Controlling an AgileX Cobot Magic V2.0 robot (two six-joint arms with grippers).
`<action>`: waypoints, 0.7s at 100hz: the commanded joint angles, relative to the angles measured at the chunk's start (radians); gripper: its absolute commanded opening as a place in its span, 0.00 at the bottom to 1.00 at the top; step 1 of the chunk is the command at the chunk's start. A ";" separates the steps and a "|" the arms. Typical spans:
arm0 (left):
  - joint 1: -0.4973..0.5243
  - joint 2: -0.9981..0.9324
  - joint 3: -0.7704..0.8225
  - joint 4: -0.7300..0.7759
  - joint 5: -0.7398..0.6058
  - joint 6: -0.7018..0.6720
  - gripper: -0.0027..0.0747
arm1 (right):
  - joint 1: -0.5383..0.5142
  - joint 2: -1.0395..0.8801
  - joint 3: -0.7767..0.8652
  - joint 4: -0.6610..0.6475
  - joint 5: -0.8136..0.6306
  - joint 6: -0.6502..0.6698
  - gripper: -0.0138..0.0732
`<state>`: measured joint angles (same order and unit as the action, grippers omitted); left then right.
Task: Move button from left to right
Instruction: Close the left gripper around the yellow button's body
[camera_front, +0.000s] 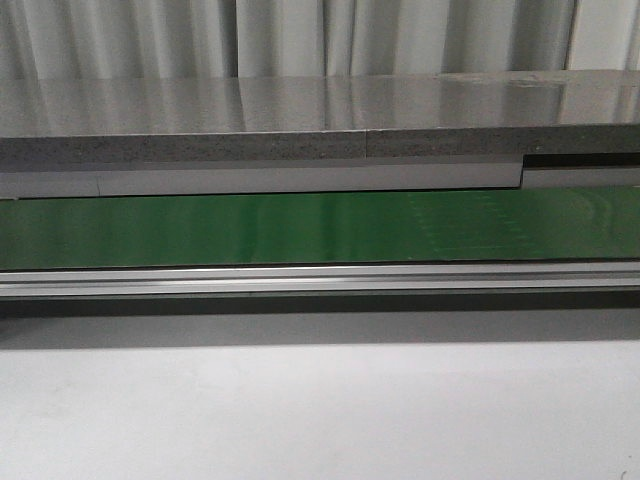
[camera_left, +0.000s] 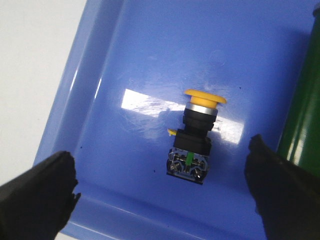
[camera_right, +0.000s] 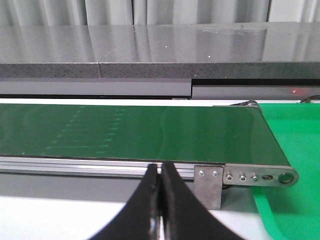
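The button (camera_left: 195, 137) lay on its side on the floor of a blue tray (camera_left: 125, 60), seen from the left wrist camera. Its yellow cap pointed toward 12 o'clock in that picture and its black body, with metal terminal screws and a small green mark, toward 6 o'clock. A small yellow tab stuck out from the body at 9 o'clock. A bright glare patch sat on the tray floor just beside the button.

The left end effector (camera_left: 165, 200) was spread wide, one dark finger (camera_left: 37, 195) on each side of the button, neither touching it. The button sat between the fingers and a little beyond their tips. A strip of green belt (camera_left: 302, 115) showed past the tray's edge at 3 o'clock, and a white tabletop (camera_left: 30, 55) past the tray's edge at 10 o'clock.

In the right wrist view the right end effector (camera_right: 159, 200) had its fingers pressed together with nothing between them. It hung over the white tabletop, in front of the belt's aluminium side rail (camera_right: 75, 164). A green tray (camera_right: 292, 150) lay at the belt's end, at 3 o'clock.

The front view showed only the belt (camera_front: 320, 228) running across, a grey stone ledge (camera_front: 300, 115) behind it and the white tabletop (camera_front: 320, 410) in front; neither arm nor the button appeared there.
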<state>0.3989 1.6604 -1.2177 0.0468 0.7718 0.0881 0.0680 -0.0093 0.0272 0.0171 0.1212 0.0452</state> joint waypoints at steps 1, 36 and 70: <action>0.004 -0.011 -0.034 -0.013 -0.057 0.007 0.89 | -0.001 -0.017 -0.019 -0.009 -0.087 -0.002 0.08; 0.004 0.092 -0.034 -0.056 -0.109 0.054 0.89 | -0.001 -0.017 -0.019 -0.009 -0.087 -0.002 0.08; 0.002 0.188 -0.052 -0.113 -0.114 0.102 0.89 | -0.001 -0.017 -0.019 -0.009 -0.087 -0.002 0.08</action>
<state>0.4010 1.8734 -1.2394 -0.0464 0.6946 0.1815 0.0680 -0.0093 0.0272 0.0171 0.1212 0.0452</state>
